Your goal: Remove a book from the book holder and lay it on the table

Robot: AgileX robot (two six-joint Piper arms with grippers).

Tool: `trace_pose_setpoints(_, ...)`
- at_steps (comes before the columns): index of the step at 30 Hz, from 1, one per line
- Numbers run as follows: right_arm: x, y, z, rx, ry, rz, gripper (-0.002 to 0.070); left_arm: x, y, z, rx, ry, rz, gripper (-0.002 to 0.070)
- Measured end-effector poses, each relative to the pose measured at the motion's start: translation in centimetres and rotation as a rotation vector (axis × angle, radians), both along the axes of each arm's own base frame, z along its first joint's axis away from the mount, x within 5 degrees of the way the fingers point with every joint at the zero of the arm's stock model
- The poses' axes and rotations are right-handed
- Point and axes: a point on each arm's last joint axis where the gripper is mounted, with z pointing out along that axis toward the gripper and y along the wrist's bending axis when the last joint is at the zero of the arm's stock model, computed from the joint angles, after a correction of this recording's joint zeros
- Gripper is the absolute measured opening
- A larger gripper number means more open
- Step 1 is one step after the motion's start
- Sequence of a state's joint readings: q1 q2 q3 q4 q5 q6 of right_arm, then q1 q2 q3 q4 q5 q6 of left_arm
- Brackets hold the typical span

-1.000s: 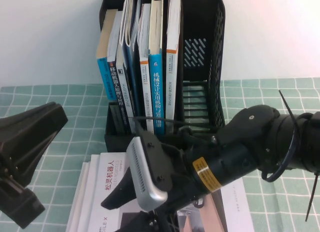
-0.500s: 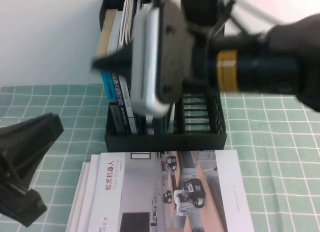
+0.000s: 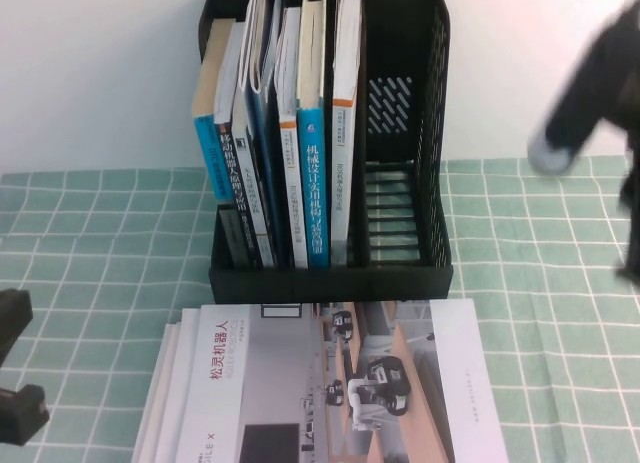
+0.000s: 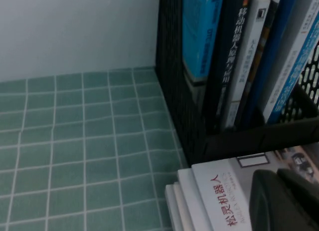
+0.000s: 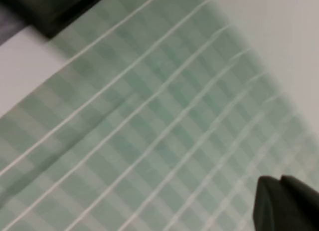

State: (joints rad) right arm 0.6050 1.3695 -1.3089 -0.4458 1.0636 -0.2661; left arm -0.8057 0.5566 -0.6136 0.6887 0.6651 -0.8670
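The book (image 3: 340, 383), a thin white-and-grey brochure with a red Chinese title, lies flat on the table (image 3: 100, 243) in front of the book holder (image 3: 410, 103). It rests on top of a few similar brochures. It also shows in the left wrist view (image 4: 219, 191). My left gripper (image 4: 284, 201) is shut and empty, hovering above bare cloth to the left of the book. My right gripper (image 5: 281, 203) is shut and empty, above bare cloth to the right of the book. My right arm (image 3: 600, 93) is a dark blur at the right edge.
The holder's left slots hold several upright blue-spined books (image 3: 312, 163) and thin brochures. Its right slot (image 3: 390, 213) is empty. A white wall stands behind it. Part of my left arm (image 3: 15, 383) shows at the lower left edge.
My right arm has lifted off the book, swung up past the holder and out to the right edge. My left arm has drawn back toward the lower left. The book stays flat.
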Motion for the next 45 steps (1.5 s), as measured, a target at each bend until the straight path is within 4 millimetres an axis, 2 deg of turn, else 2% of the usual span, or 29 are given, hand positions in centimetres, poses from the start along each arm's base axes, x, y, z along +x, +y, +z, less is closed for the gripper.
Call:
trace_pose_setpoints(3, -3.0, -0.3, -1.5, 0.090, 0.173, 0.099, -0.0001, -0.3, -0.2, 0.3, -0.007, -0.061, -0.056, -0.0003)
trace_pose_setpoints(6, -6.3, -0.9, -2.2, 0.218, 0.199, 0.198, -0.0001, -0.6, -0.5, 0.0, -0.024, -0.126, -0.123, -0.0003)
trace_pose_setpoints(13, -12.5, -2.8, -4.6, 0.461, 0.030, 0.396, -0.0001, -1.7, -1.2, -3.0, -0.091, -0.212, -0.276, -0.0003)
trace_pose_setpoints(18, -15.8, -4.7, -7.6, 0.591, -0.119, 0.404, -0.0001, -2.4, -1.0, -5.6, -0.117, -0.206, -0.312, -0.0003)
trace_pose_setpoints(23, -18.6, -6.6, -10.2, 0.688, -0.240, 0.401, -0.0001, -3.1, -0.5, -6.6, -0.132, -0.225, -0.323, -0.0003)
trace_pose_setpoints(26, -19.6, -7.3, -11.5, 0.716, -0.289, 0.405, -0.0001, -3.2, -0.3, -6.5, -0.140, -0.237, -0.322, -0.0003)
trace_pose_setpoints(30, -20.3, -7.7, -11.9, 0.744, -0.329, 0.412, -0.0001, -3.2, -0.3, -6.5, -0.138, -0.239, -0.322, -0.0003)
trace_pose_setpoints(45, -21.0, -7.7, -13.1, 0.710, -0.224, 0.429, -0.0001, -3.2, -0.3, -6.6, -0.137, -0.240, -0.322, -0.0003)
